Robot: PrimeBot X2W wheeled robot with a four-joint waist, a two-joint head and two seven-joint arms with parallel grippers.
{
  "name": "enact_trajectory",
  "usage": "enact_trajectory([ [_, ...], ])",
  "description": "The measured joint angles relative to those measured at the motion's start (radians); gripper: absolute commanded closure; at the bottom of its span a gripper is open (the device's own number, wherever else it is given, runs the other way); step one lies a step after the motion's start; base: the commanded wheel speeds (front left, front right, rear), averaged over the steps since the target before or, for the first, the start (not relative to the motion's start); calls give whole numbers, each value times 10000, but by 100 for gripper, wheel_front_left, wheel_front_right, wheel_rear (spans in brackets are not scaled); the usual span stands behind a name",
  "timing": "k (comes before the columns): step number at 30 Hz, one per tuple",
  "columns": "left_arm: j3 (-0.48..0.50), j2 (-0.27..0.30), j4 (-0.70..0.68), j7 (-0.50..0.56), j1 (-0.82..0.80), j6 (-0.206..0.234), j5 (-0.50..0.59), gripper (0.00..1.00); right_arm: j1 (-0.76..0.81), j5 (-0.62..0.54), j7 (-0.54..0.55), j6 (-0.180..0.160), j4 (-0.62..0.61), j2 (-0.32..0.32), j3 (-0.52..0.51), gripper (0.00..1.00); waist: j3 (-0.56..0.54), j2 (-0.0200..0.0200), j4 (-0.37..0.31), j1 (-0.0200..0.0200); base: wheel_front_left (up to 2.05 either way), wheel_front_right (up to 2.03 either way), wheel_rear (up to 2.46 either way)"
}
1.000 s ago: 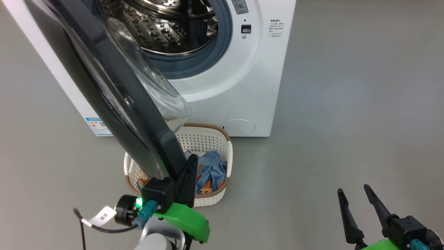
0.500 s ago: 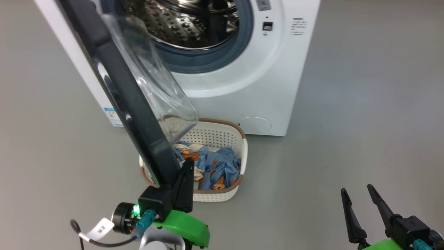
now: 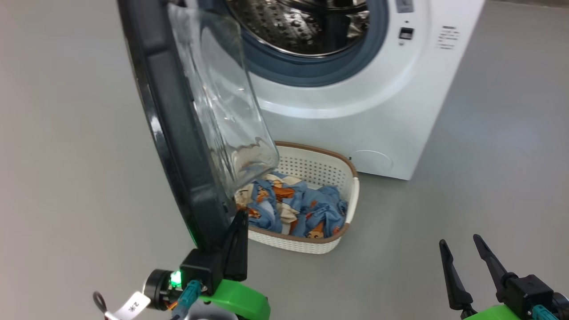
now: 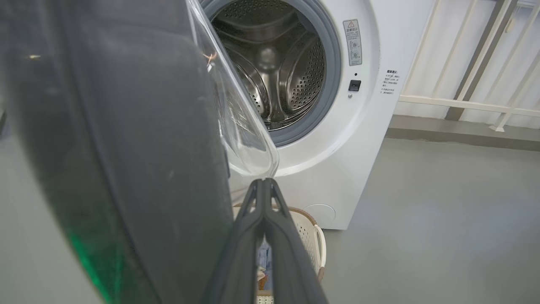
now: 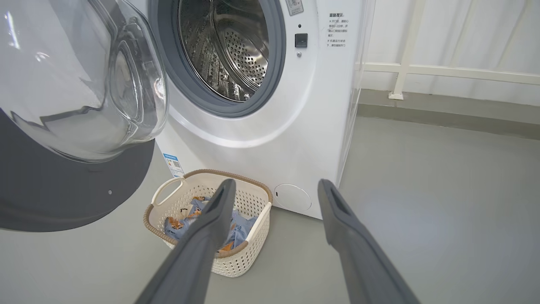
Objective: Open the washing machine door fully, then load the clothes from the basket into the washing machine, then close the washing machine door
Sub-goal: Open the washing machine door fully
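Two long-fingered dark grippers are sitting nearest. The left gripper (image 3: 241,216) is showing fingers pressed together on nothing, tips seemingly touching the inner lower rim of the large round black-rimmed glass door (image 3: 175,133). The right gripper (image 3: 458,241) is hanging spread wide, empty. Beyond, light-blue printed clothes (image 3: 306,209) are lying in the cream perforated plastic basket (image 3: 354,195) before the white front-loading washing machine (image 3: 355,115). Door-opening appears in hand, and the next move is calling for pushing the rim further outward

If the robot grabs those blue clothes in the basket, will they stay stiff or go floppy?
Probably floppy: the clothes lie crumpled in soft folds. They look thin, so likely light. Bunched together in the basket, one pinch may lift several pieces.
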Motion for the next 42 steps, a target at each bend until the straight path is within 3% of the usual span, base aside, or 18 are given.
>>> enact_trajectory([
  [17,360,552,-384,-84,368,176,-21,100,-27,-56,0,0,-8,-13,12,0,39,0,1229,0,0,0,0],
  [28,1131,1131,-397,-150,359,437,-25,100,-158,-56,0,0,-15,-107,107,0,174,0,1141,0,0,0,0],
  [42,2823,1743,-44,-353,98,631,-362,100,-255,-54,0,0,-71,-219,128,0,551,0,790,-1,0,0,0],
])
